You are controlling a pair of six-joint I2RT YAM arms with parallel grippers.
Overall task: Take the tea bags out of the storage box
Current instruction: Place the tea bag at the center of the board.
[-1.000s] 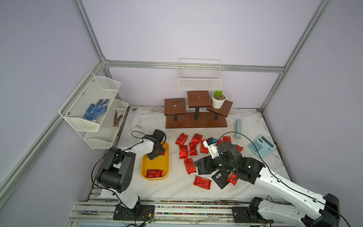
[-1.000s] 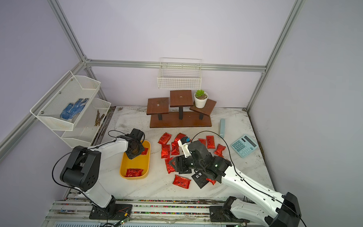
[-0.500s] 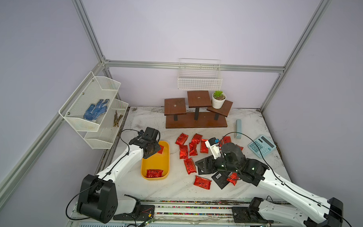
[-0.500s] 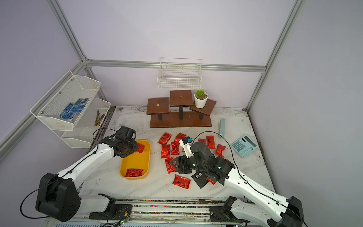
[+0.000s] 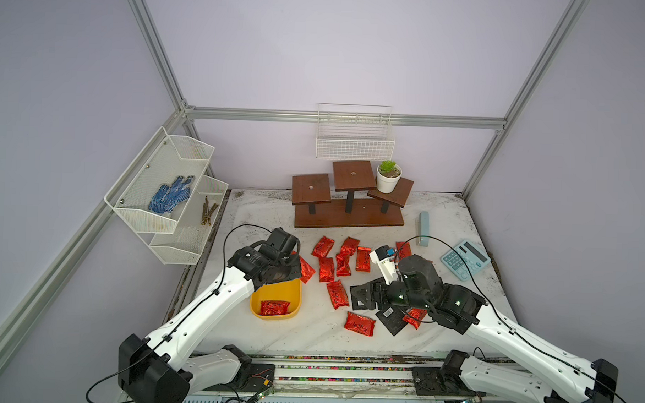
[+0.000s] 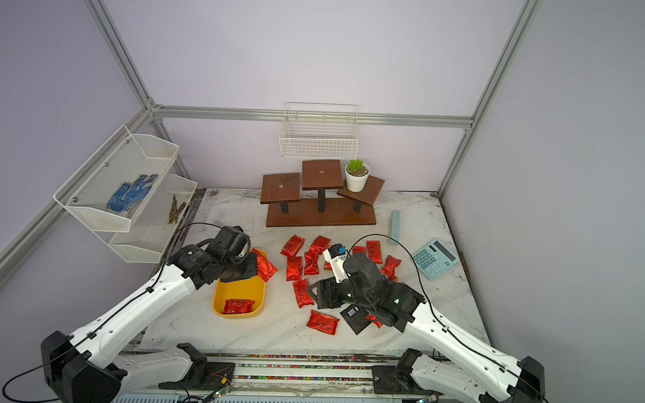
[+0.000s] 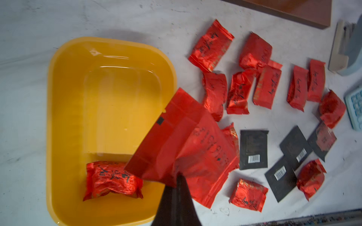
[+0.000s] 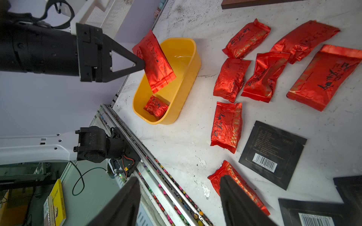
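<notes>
Your yellow storage box sits upright on the surface, with one crumpled red sachet lying flat in the end nearer the arm bases. A second red sachet hangs tilted over the box's far end, pinched by one edge in the left claw. The other tea bags, shiny red, lie scattered beside the box. Flat black sachets with barcode labels lie just past them.

No brand or number can be read with certainty. The red sachets on the tabletop carry dark brush-script characters down their faces, too crinkled to make out. One black sachet bears a white barcode label; the digits beneath are too small and the fine gold print is illegible. The calculator key markings are not legible.
</notes>
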